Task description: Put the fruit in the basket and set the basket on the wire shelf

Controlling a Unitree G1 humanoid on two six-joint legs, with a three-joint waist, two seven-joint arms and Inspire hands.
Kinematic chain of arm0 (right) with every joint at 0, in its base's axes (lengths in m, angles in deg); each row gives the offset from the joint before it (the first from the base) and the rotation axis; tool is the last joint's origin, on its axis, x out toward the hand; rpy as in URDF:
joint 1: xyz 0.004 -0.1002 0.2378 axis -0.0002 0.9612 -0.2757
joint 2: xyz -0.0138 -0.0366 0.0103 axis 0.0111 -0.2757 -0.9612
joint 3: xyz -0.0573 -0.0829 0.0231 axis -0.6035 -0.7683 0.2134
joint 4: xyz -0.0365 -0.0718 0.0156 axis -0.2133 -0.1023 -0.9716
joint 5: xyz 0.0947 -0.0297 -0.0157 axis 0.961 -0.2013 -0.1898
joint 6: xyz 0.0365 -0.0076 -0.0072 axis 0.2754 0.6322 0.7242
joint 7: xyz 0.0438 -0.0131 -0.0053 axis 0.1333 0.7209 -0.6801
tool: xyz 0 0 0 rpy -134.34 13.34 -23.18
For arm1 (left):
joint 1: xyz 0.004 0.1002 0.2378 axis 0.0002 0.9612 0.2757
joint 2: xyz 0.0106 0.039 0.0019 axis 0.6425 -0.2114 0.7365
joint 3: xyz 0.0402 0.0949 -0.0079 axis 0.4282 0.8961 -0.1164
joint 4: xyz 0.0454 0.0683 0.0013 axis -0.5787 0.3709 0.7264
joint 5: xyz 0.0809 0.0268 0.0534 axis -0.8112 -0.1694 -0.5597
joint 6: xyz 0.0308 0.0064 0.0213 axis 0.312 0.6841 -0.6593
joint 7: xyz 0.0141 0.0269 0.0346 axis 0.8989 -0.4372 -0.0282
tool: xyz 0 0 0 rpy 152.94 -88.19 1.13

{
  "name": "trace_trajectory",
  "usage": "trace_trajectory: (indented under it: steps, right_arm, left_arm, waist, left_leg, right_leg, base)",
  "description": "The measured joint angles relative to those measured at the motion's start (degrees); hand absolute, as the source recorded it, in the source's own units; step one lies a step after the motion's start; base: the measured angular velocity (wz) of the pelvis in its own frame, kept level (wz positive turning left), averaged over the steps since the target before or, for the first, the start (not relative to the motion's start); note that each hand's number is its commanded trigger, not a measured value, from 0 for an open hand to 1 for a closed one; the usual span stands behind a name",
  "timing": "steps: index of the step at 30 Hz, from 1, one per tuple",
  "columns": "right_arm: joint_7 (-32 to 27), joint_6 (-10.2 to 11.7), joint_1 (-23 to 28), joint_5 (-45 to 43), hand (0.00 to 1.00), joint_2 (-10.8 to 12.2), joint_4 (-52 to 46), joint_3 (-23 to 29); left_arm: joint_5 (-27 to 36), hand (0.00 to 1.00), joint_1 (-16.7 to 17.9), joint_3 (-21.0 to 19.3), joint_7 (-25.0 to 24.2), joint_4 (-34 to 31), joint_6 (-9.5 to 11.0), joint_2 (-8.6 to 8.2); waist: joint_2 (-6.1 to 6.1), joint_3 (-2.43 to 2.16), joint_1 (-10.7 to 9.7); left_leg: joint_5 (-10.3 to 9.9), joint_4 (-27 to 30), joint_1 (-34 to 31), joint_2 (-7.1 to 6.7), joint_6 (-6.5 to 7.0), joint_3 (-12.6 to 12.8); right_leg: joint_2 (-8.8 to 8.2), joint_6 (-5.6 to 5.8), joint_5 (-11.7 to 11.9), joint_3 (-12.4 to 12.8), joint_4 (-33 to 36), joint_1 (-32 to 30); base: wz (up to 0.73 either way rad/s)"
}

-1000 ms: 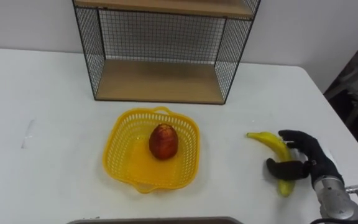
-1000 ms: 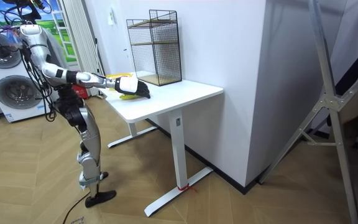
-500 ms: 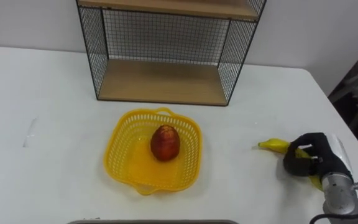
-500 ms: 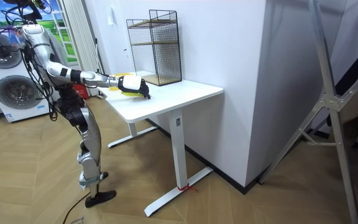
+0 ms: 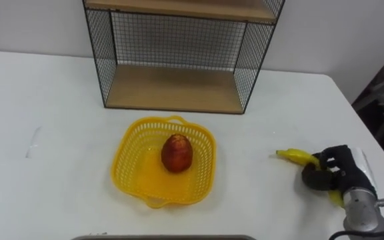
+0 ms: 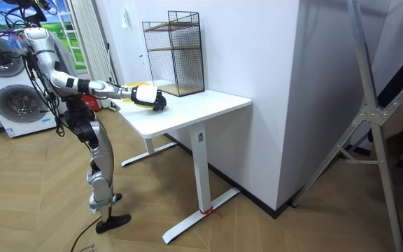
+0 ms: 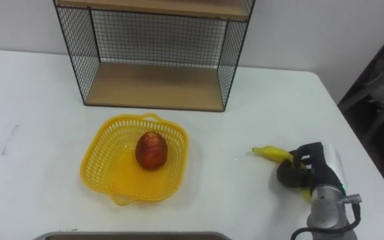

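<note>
A banana (image 5: 293,156) sits clasped in the curled fingers of the right robot hand (image 5: 339,170) at the worktop's (image 5: 59,133) right side, well apart from the basket (image 5: 211,160) holding a red fruit (image 5: 176,152) before the wire shelf (image 5: 175,87). Fruit-loading looks half done; next the banana needs lifting and carrying left to the basket.

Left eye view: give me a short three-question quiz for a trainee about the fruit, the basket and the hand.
1. True or false: the red fruit lies in the yellow basket.
2. What is the right hand curled round? A the banana; B a cup; C nothing.
3. Fill in: the basket stands on the white table, in ___ of the wire shelf.
Key: 1 true; 2 A; 3 front.
</note>
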Motion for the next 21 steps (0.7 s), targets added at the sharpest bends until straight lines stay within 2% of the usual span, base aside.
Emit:
trace_trajectory:
  steps: [3,5,10,16,21]
  right_arm:
    - [3.21,-1.17,1.11,2.66,1.00,0.13,-7.01,-2.61]
    - [5.17,-1.19,1.30,9.11,1.00,0.15,-10.32,-5.77]
    - [7.15,-1.19,1.22,20.60,1.00,0.13,-15.02,-7.16]
    - [7.71,-0.49,1.03,28.59,1.00,0.13,-19.61,-5.80]
    - [7.78,-0.24,0.72,33.13,1.00,0.14,-23.26,-6.00]
  left_arm:
    - [0.13,0.00,-0.31,0.09,-0.15,-0.14,0.34,-0.27]
    - [0.21,0.00,-0.55,0.51,-0.12,-0.25,0.47,-0.22]
    - [0.07,0.00,-0.28,0.90,-0.12,-0.13,1.65,-0.25]
    - [0.05,0.00,-0.01,0.89,-0.11,1.99,3.10,-0.28]
    - [0.06,0.00,-0.37,1.14,-0.11,2.69,3.08,-0.51]
  waist:
    - [0.80,0.44,-0.15]
    - [0.82,0.73,-0.25]
    - [0.93,0.75,-0.01]
    - [1.10,0.85,-0.16]
    - [1.58,0.78,-0.04]
  left_leg:
    - [0.06,0.03,-1.09,0.12,-0.01,1.11]
    - [0.15,0.05,-1.54,0.06,0.00,1.29]
    - [0.16,-0.08,-1.61,0.08,0.03,1.25]
    - [0.18,0.12,-1.59,0.06,0.07,1.10]
    - [0.19,0.16,-1.58,0.06,0.03,1.00]
  right_leg:
    - [0.01,-0.08,0.08,0.62,0.78,-1.82]
    - [-0.02,-0.08,0.10,0.77,1.14,-2.37]
    - [-0.07,-0.07,0.09,0.75,1.32,-2.68]
    - [-0.16,-0.07,0.09,0.21,1.29,-2.42]
    - [-0.15,-0.06,0.09,-0.13,1.28,-2.24]
  base:
    - [-0.17]
    - [0.00]
    - [0.00]
    - [0.01]
    - [0.02]
